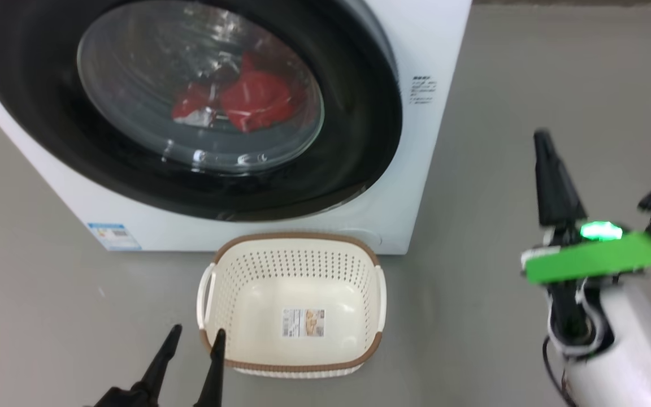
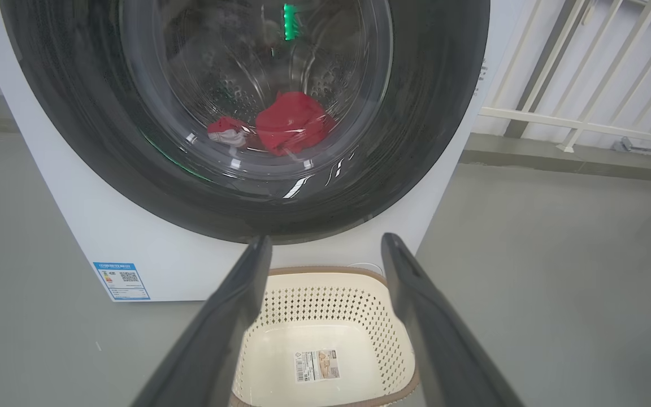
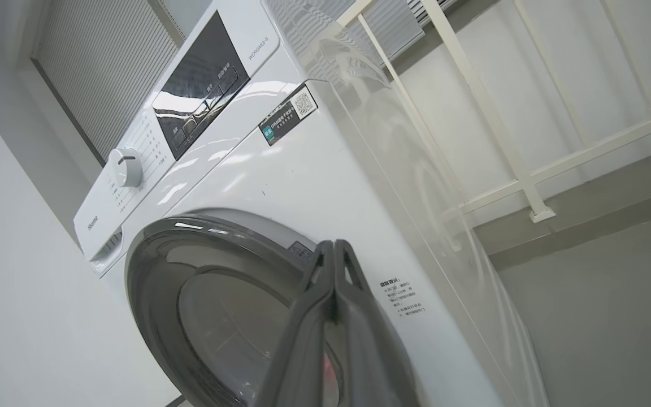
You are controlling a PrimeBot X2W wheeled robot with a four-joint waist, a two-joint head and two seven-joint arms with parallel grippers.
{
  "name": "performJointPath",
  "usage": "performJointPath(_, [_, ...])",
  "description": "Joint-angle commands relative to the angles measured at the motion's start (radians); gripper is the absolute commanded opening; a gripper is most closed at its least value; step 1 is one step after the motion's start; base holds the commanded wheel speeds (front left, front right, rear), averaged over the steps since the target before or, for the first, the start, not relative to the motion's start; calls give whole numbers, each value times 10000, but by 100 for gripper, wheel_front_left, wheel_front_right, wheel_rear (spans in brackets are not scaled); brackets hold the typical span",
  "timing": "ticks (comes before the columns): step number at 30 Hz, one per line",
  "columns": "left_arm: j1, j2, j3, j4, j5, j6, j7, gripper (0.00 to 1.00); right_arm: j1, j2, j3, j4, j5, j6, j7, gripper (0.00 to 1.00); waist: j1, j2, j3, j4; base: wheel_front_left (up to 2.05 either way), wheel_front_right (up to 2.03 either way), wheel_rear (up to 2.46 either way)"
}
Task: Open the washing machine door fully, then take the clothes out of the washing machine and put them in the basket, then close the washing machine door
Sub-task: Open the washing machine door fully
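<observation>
Grey smooth floor (image 1: 529, 85) runs under everything you see, with a white barred railing (image 2: 585, 121) against the pale wall to the right of the machine. Your big white front-loading washing machine (image 1: 433, 45) stands at the top of the head view. Its large round door with the wide glossy black rim (image 1: 359, 141) lies shut against the front. Through the bulging clear glass you can make out the bright red clothes with white parts (image 1: 255, 102), low in the steel drum. A small blue label (image 1: 113, 234) sits at the machine's lower left corner.

Just in front of the machine, on the floor, is the small cream perforated plastic basket with the brown woven-look rim (image 1: 291, 240). It holds nothing but a paper sticker (image 1: 303, 322) on its bottom.

Your left gripper (image 1: 199, 330) hangs over the basket's near left corner with its two dark fingers spread wide and nothing between them. Your right gripper (image 1: 541, 135) is out to the right, apart from the machine, fingers pressed together on nothing. From its wrist camera you look up at the control panel and the white dial (image 3: 125, 168).
</observation>
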State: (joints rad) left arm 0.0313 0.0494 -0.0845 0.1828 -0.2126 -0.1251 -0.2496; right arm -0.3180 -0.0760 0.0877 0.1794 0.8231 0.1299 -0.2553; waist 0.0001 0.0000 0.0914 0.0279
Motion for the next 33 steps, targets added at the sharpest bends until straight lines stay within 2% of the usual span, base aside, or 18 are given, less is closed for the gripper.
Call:
performJointPath(1, [-441, 163, 166, -195, -118, -55, -122, 100, -836, -191, 324, -108, 470, 8, -65, 0, -1, 0, 461, 388, 0, 0, 0])
performJointPath(8, [-918, 284, -121, -90, -366, -55, -122, 100, -2345, -941, 1036, 514, 1680, 8, -13, 0, -1, 0, 1046, 775, 0, 0, 0])
performJointPath(16, [-1535, 377, -430, 24, -630, -55, -122, 100, -4281, -1876, 1827, 1172, 4074, 8, 1130, 0, -1, 0, 1763, 1125, 0, 0, 0])
performJointPath(24, [-1942, 442, -559, 134, -837, -55, -122, 100, -5594, -2557, 2423, 1801, 5703, 8, 2890, 0, -1, 0, 2263, 1357, 0, 0, 0])
performJointPath(33, [-2182, 434, -694, 188, -932, -55, -122, 100, -6518, -2780, 2594, 2534, 7402, 8, 5184, 0, -1, 0, 2606, 1442, 0, 0, 0])
